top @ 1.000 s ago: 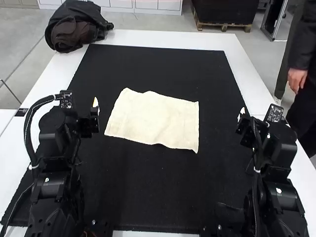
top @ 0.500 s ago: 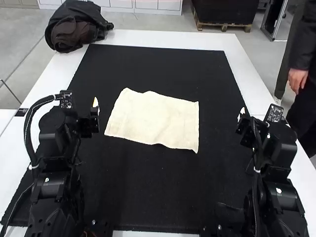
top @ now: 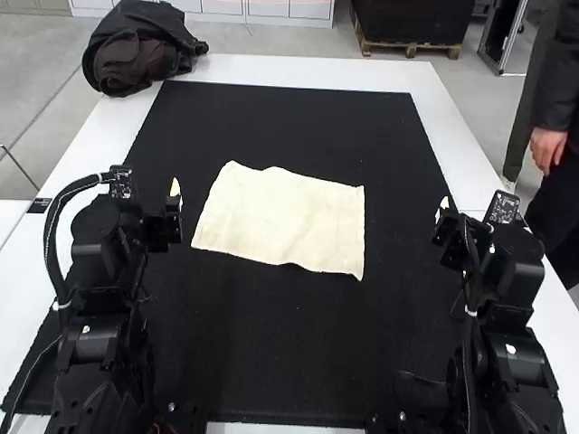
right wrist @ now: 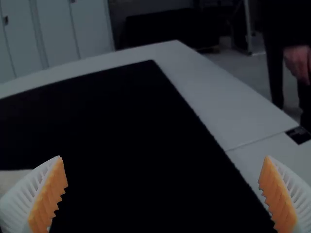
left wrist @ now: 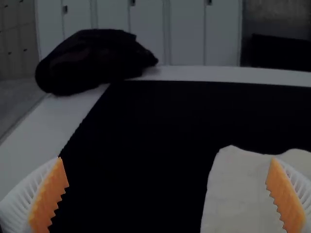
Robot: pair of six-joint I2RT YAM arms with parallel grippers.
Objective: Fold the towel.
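Towel (top: pixel 280 220), spread, between left fingers (top: pixel 175 189) and right fingers (top: pixel 443 206), apart from both

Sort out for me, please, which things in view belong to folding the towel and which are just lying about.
For the job:
- towel, spread on the black mat
- left gripper, open
- right gripper, open

Just lying about:
- dark cloth bundle, far left corner of the table

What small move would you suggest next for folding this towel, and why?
I would probably bring the left tool to the towel's near left corner, since the towel lies spread on the black mat and that tool is open beside its left edge.
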